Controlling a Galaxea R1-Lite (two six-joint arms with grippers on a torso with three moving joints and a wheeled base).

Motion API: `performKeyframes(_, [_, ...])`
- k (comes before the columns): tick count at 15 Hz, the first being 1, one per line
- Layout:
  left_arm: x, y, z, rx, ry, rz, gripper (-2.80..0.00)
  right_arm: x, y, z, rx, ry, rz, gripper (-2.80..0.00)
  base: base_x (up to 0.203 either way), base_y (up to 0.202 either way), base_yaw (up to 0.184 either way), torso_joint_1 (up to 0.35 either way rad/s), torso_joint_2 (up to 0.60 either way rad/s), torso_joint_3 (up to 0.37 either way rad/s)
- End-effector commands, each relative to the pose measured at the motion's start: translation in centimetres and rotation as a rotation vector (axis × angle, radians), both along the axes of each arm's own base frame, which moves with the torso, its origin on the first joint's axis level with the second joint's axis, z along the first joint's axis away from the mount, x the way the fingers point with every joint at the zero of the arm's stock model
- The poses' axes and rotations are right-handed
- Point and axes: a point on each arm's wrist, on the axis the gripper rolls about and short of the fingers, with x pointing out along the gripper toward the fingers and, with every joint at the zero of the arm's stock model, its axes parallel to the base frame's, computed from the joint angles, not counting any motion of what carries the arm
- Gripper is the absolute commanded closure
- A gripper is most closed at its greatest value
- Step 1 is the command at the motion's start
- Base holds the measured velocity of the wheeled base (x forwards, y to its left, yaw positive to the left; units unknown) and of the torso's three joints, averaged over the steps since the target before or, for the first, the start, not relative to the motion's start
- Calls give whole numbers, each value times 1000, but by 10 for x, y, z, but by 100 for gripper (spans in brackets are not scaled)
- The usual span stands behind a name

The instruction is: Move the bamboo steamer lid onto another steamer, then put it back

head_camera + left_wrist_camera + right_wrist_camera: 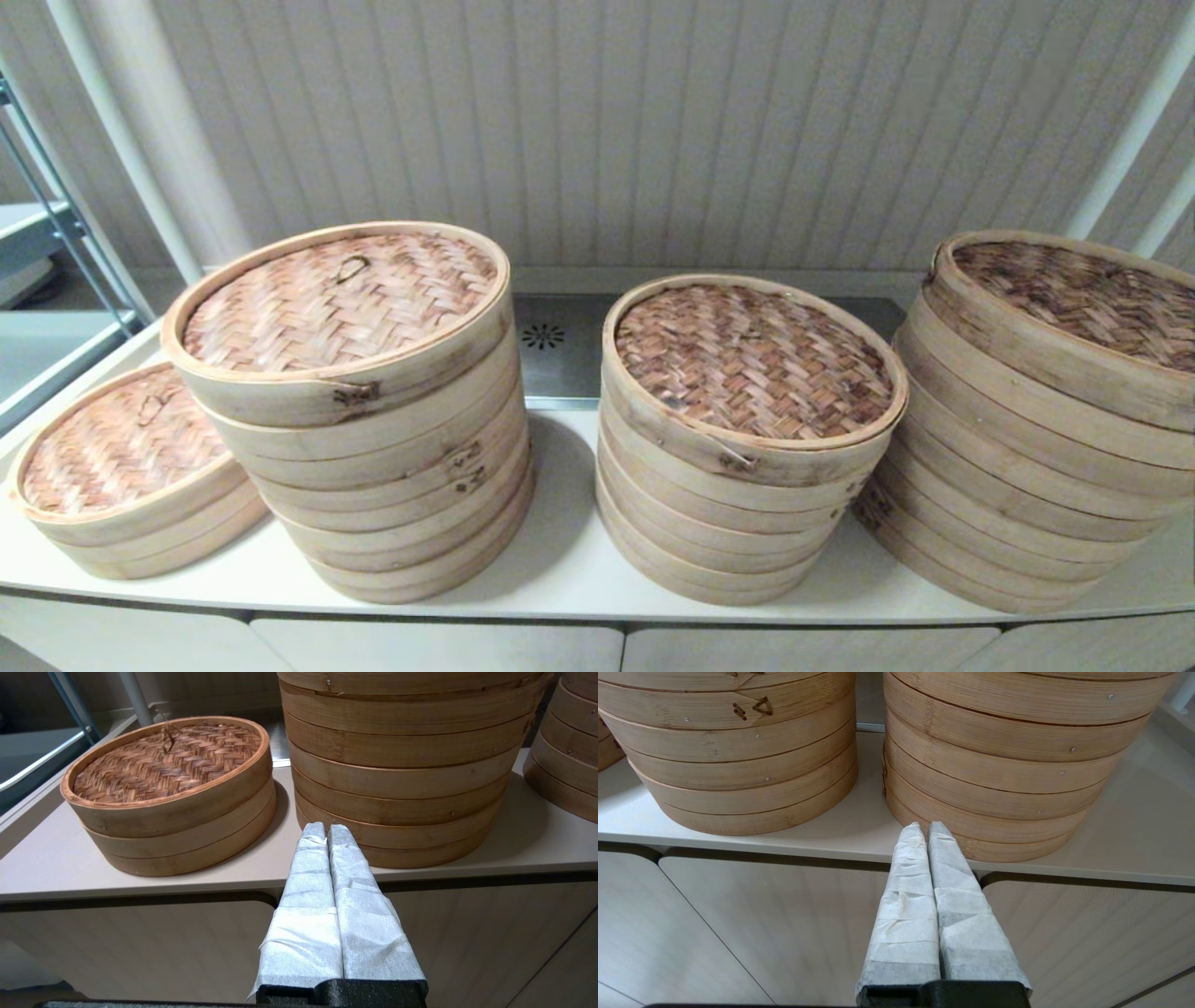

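Observation:
The bamboo steamer lid [117, 448] is pinkish-tan with a plain pale rim and a thin loop handle. It rests on the low steamer [159, 541] at the far left of the counter, and the lid [163, 760] also shows in the left wrist view. My left gripper [327, 828] is shut and empty, hanging in front of the counter edge below the tall second stack [402, 774], to the lid's right. My right gripper [923, 828] is shut and empty too, low in front of the counter before the right stacks. Neither gripper shows in the head view.
On the white counter [560, 560] stand three taller steamer stacks: one with a similar tan lid and a dark stitched rim joint [341, 299], and two with darker brown lids [752, 359] [1083, 294]. A metal rack [56, 224] stands at the far left.

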Motion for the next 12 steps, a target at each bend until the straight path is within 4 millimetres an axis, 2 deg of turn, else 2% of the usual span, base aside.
performKeyframes(1, [3,0,-9,0,32,0,0,0,0,0,0,-2,1,0,0,0,0,0,0,0])
performKeyframes(12, [3,0,-9,1,32,1,0,0,0,1,7,-6,1,0,0,0,0,0,0,0])
